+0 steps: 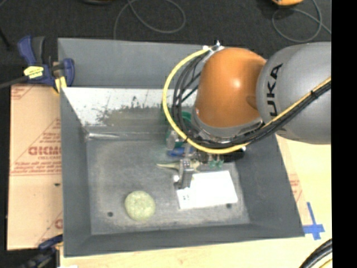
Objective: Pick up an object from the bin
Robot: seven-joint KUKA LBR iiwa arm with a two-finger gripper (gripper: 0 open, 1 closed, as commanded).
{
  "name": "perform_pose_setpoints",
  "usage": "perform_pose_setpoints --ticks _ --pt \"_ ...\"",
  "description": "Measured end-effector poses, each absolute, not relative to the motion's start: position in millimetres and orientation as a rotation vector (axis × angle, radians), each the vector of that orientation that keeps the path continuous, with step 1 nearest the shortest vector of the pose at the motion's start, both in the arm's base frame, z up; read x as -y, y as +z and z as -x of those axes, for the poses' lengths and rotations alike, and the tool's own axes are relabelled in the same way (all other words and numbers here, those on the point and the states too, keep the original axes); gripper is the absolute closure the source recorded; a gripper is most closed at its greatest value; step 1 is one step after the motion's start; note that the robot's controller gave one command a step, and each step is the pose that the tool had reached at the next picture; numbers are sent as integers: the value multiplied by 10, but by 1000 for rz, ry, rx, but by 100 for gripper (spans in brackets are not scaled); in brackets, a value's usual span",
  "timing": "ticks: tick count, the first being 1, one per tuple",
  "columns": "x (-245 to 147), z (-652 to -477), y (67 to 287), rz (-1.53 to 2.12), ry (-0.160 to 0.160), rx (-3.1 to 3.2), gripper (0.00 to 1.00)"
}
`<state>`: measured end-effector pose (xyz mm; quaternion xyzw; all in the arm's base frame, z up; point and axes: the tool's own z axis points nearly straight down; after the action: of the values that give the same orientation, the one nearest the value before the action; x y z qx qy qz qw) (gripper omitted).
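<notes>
The jaws, apart or together I cannot tell, hang over the left edge of the white card (211, 190); straddling that edge squarely should serve best.

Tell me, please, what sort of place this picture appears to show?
Most likely a robotics lab's bin-picking test cell: a KUKA arm with looped cables reaches into a grey metal bin, where a pale green ball and a white card lie.
</notes>
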<state>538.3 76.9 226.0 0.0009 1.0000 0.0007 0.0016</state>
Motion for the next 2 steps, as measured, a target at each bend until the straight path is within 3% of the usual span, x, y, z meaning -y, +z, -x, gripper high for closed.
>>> perform_pose_setpoints --ticks 1,2 --pt "-1002 -5166 1600 -51 3 -3134 0" --pt "-1377 -4909 1539 145 -1 -3141 0"
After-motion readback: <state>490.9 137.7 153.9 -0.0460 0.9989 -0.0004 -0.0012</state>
